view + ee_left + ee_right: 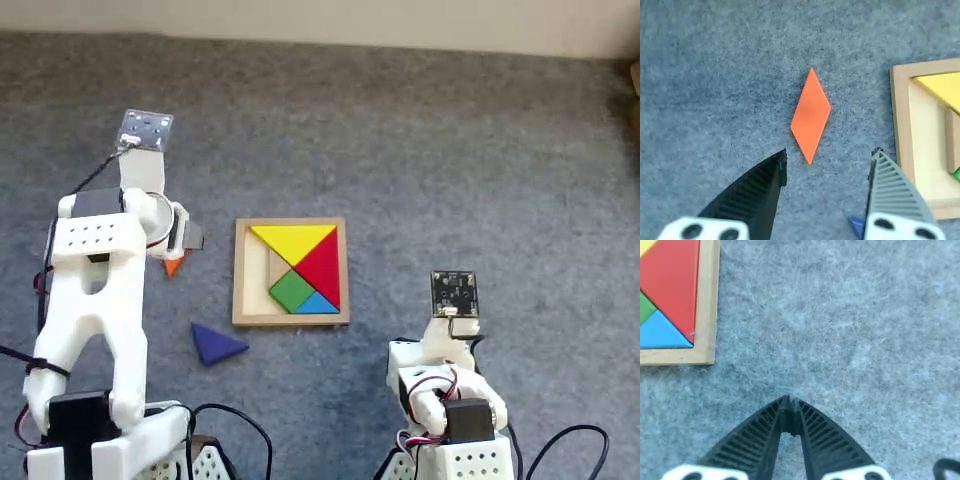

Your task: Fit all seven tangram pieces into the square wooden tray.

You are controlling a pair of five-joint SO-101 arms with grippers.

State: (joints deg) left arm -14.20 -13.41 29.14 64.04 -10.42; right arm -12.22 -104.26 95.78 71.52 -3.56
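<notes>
The square wooden tray [241, 275] lies mid-table holding a yellow triangle [292, 242], a red triangle [322, 270], a green piece [291, 290] and a light blue triangle [318, 303]; its left strip is bare wood. An orange parallelogram [811, 115] lies flat on the carpet left of the tray [900, 125], and my left gripper [829, 156] hovers open just over it. A dark blue triangle [215, 343] rests on the carpet below and left of the tray. My right gripper [790, 405] is shut, empty, over bare carpet near the tray's corner [706, 347].
Grey carpet [450, 150] covers the whole table, with wide free room behind and to the right of the tray. Cables [240, 425] trail at the arm bases along the near edge.
</notes>
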